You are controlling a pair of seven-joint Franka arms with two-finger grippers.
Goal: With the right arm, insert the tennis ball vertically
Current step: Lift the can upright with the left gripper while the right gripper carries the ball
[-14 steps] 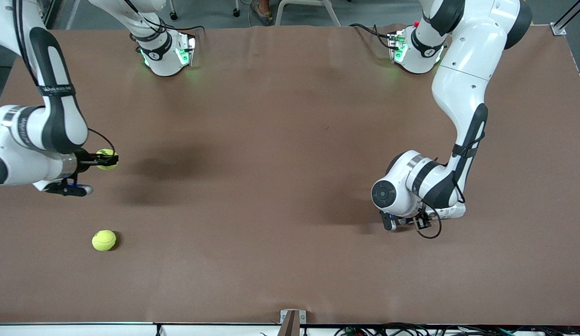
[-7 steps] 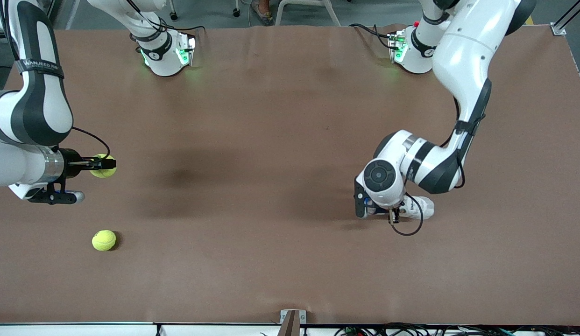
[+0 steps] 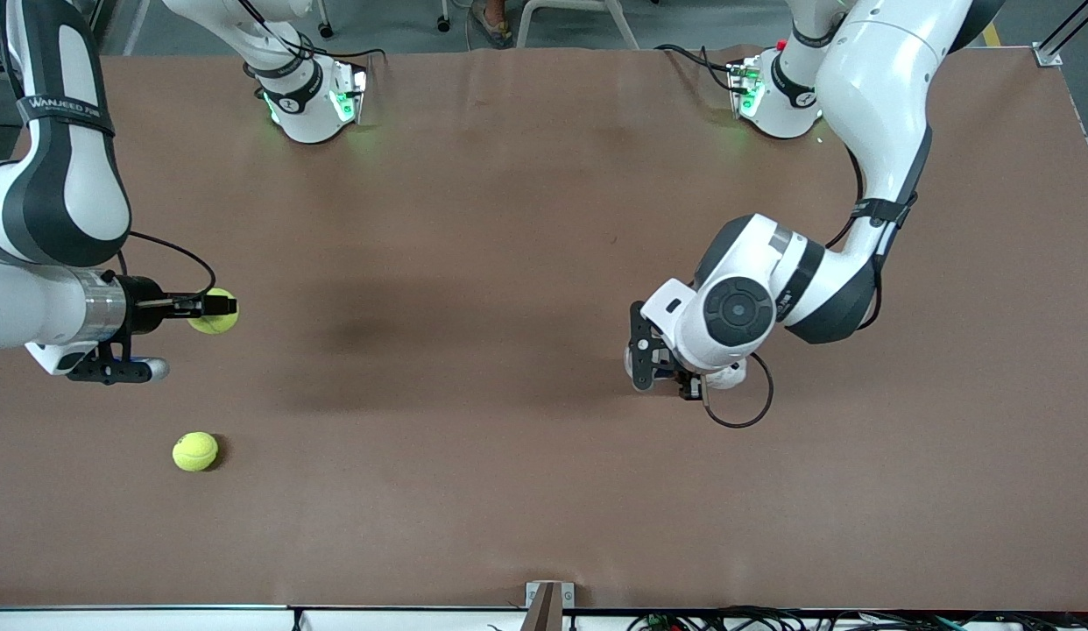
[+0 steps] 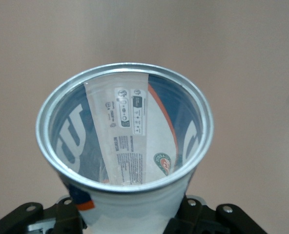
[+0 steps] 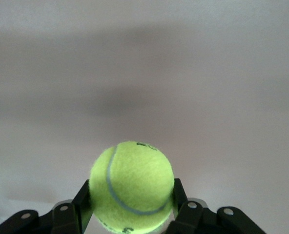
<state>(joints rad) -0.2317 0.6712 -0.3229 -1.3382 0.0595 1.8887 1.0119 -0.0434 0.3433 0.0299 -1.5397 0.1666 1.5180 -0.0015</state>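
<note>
Tennis ball (image 3: pixel 215 312) sat clamped in the right tool (image 3: pixel 218 307) at the left of the front frame, held up over the brown counter (image 3: pixel 509 219) with the arm lying sideways. The right wrist view showed the ball (image 5: pixel 132 186) pinched at its widest part between the two fingers (image 5: pixel 82 199), seam showing. Lower left in the front frame, a second ball (image 3: pixel 194 451) lay loose on the counter, well apart from the held one.

At the right of centre, the left tool (image 3: pixel 658 364) was mostly hidden under its own wrist; the left wrist view showed it closed around the body of an open ball can (image 4: pixel 125 156), metal rim toward the camera and the printed label visible inside. The can was barely made out in the front view.

Several risks seemed likely from here. The ball and the can mouth were well apart, so both arms had to meet, and a small misalignment would probably land the ball on the rim instead of inside. The can looked only slightly wider than a ball, leaving little margin. If the can were not brought upright, a vertical drop would likely glance off. The ball could also squirt from the pinch if pressed against the rim.
</note>
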